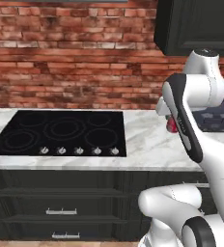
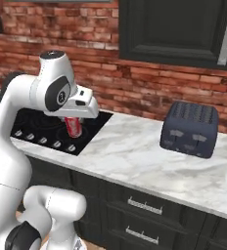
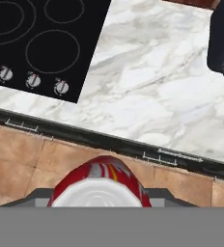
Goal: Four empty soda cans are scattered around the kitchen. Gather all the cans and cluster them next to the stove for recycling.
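The white marble counter (image 1: 147, 144) runs under the red brick wall (image 1: 70, 53), with black panelled drawers (image 2: 145, 205) below it and a black wall cabinet (image 2: 174, 29) above. In the left base view the flat black glass stove (image 1: 61, 132), with grey ring burners and a front row of silver knobs, lies at nine o'clock from the arm's hand; in the hand view it fills the eleven o'clock corner (image 3: 41, 43). The dark blue-grey toaster (image 2: 190, 128) stands on the counter at three o'clock in the right base view, well apart from the stove. The two-finger gripper (image 2: 72, 128) hangs above the floor in front of the counter's front edge, its fingers closed narrowly on the small red soda can (image 2: 73, 126), which is held upright. In the hand view the can's silver top and red shoulder (image 3: 100, 183) sit at six o'clock, over the terracotta tile floor (image 3: 32, 164) and the counter's front edge.
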